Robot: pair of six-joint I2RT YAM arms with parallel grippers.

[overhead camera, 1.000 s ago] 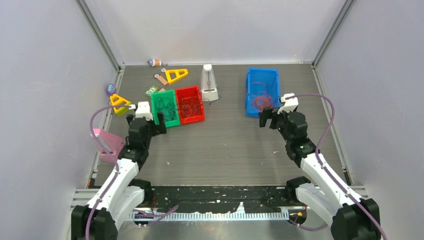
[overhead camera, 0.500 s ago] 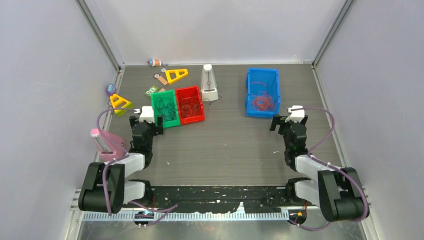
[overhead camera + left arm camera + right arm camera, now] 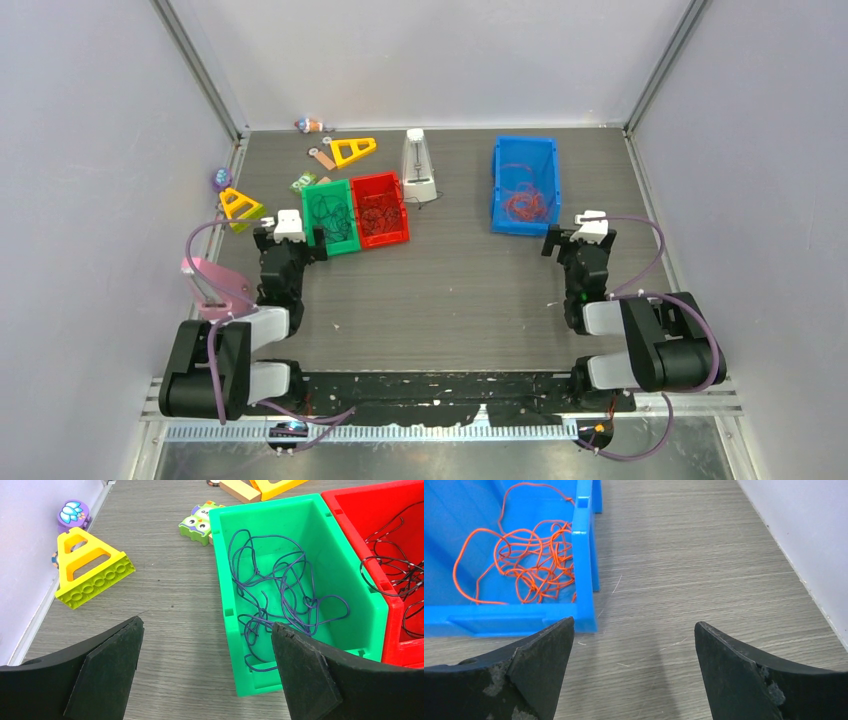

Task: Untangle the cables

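black-and-white arms (image 3: pixel 272 300), lilac hoses (image 3: pixel 191 245), black grippers (image 3: pixel 206 625).

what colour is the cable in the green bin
Dark purple. The cable shows best in the left wrist view.

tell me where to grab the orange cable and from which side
Probably the dense knot of the orange cable, pinched from straight above: the upright walls of the blue bin block a side approach, and the knot gathers most loops. The open right gripper is nearest.

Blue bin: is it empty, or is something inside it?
Not empty. A tangled orange cable lies on the floor of the blue bin, clear in the right wrist view.
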